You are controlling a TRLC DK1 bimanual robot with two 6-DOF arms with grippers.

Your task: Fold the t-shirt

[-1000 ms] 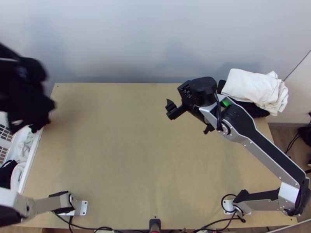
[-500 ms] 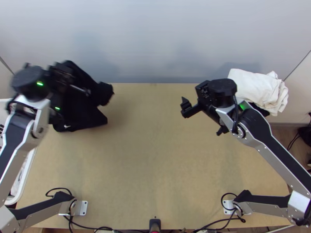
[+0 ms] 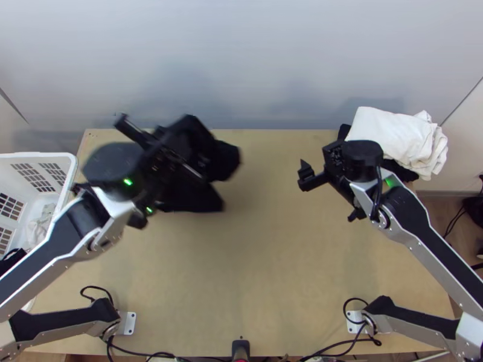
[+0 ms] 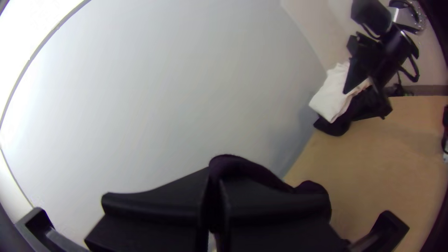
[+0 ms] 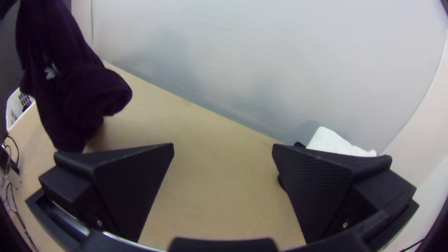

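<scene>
With my left gripper [image 3: 181, 142] I hold the dark t-shirt [image 3: 223, 160] up over the far left part of the desk [image 3: 259, 259]. Those jaws are pressed together on it, a bit of the cloth pinched between them in the left wrist view. The rest hangs down bunched, with a small pale mark [image 5: 50, 72] on it; I can't tell whether its lower end touches the desk, or which part of it I've pinched.

My right gripper [image 3: 329, 193] is above the desk, right of the middle and well apart from the t-shirt, jaws spread wide.

Past it, at the far right corner, a folded white cloth [image 3: 392, 130] lies on top of a black cloth [image 3: 406, 172]. Off the desk's left side sits a white basket [image 3: 36, 155] with pale and dark clothes in it. A pale wall [image 3: 241, 60] stands behind the desk's far edge.
</scene>
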